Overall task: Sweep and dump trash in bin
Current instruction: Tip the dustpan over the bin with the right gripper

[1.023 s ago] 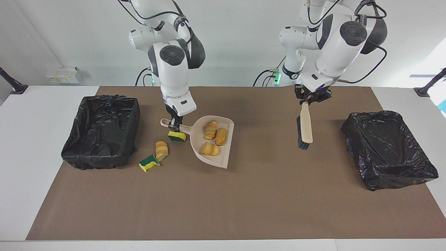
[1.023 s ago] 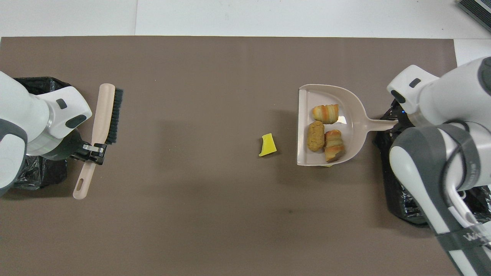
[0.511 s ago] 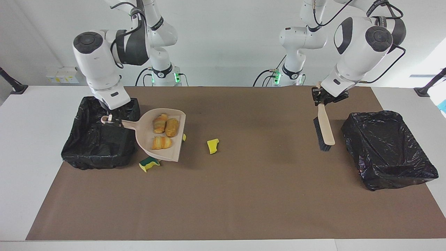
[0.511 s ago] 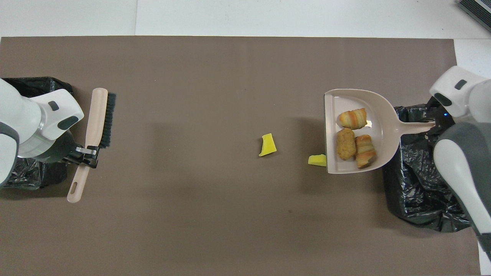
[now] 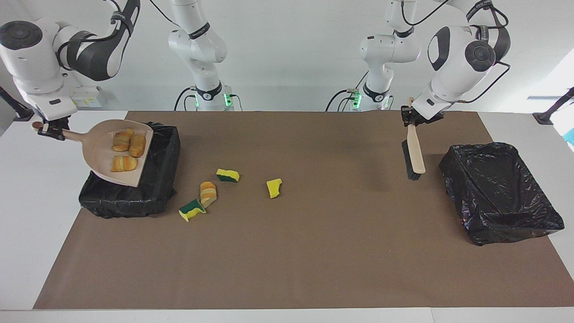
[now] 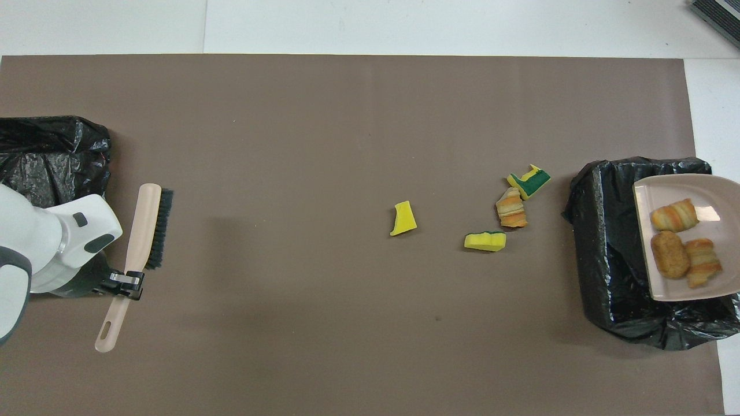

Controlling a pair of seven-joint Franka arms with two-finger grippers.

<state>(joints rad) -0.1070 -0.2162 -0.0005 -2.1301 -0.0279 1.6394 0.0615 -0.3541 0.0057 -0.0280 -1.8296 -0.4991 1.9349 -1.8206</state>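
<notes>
Tipping too early is the main risk: the right gripper [image 5: 50,131], clamped on the dustpan [image 5: 117,153] handle, holds three bread scraps [image 5: 128,150] over the bin [image 5: 152,188], so they could spill onto the mat, where four scraps [image 5: 226,186] lie while the left gripper [image 5: 409,117] grips the brush [image 5: 413,154].

A brown mat [image 5: 314,251] covers most of the white tabletop [image 5: 27,224]. In the facing view, a black post [image 5: 15,107] stands at the mat's ten o'clock and a second post [image 5: 554,110] at its two o'clock. A pale wall box [image 5: 83,96] sits beside the first.
</notes>
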